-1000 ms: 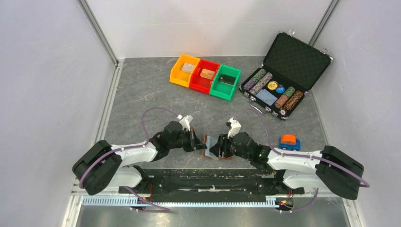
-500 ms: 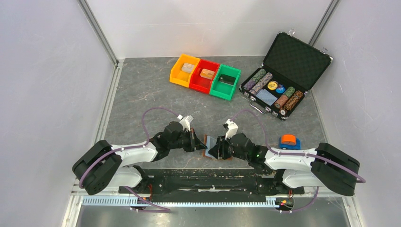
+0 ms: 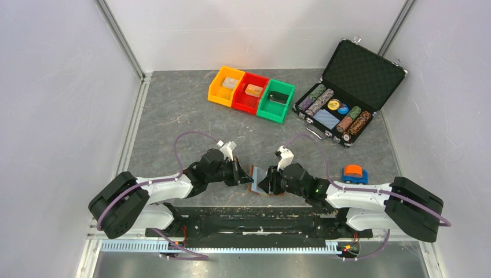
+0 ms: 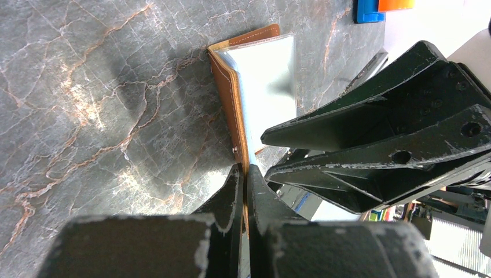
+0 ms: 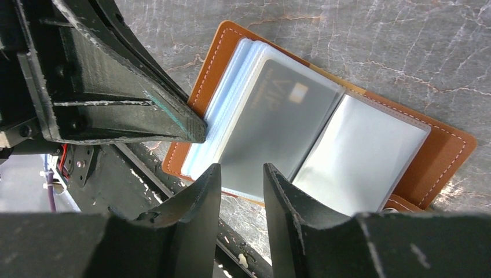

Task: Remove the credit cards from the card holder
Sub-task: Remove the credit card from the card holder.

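Only right wrist | dark credit card in card holder | top: hidden

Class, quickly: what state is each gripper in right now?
Left gripper: shut on the card holder, pinching its edge.
Right gripper: open, fingers astride a card sleeve, not clamped.

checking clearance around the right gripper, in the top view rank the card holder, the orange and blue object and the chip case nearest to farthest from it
1. card holder, right at the right gripper, near edge, centre.
2. orange and blue object, out to the right.
3. chip case, back right corner.
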You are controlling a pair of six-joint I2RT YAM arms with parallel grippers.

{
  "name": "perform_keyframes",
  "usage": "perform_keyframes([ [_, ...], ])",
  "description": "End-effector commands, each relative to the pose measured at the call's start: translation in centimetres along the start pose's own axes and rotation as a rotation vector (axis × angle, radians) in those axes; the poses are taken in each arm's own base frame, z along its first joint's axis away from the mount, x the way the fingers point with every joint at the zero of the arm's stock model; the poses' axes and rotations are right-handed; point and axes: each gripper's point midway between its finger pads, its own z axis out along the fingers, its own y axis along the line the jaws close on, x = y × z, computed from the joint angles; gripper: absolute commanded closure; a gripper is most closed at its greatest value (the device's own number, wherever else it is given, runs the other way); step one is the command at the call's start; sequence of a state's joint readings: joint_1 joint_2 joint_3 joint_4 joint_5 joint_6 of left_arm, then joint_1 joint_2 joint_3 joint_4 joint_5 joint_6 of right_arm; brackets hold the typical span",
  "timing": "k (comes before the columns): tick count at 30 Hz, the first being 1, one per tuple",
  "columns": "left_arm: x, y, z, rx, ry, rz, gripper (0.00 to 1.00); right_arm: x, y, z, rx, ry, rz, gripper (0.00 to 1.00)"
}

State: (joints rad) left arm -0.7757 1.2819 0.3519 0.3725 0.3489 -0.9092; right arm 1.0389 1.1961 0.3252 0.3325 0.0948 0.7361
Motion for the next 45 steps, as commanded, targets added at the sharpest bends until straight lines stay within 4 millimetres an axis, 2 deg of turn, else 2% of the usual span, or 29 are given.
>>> perform_keyframes([
  [1, -0.6, -1.3, -0.2, 0.044, -0.033, -0.016, 0.98, -2.6, 2.8, -0.3, -0.088, -0.080, 0.006, 0.62],
  [5, -0.7, -1.3, -0.2, 0.045, -0.033, -0.017, 0.98, -2.7, 3.7, -0.2, -0.123, -0.077, 0.010, 0.53],
  [13, -0.6, -1.4, -0.2, 0.045, -0.033, -0.018, 0.98, -1.6, 3.5, 0.5, -0.109, -0.039, 0.012, 0.50],
  [24, -0.6, -1.4, -0.1, 0.043, -0.029, -0.015, 0.98, -1.4, 1.5, 0.4, -0.014, -0.041, -0.007, 0.60],
  [45, -0.5, -1.2, 0.0, 0.039, -0.027, -0.015, 0.98, -2.0, 0.0, -1.2, 0.053, -0.078, -0.010, 0.59],
])
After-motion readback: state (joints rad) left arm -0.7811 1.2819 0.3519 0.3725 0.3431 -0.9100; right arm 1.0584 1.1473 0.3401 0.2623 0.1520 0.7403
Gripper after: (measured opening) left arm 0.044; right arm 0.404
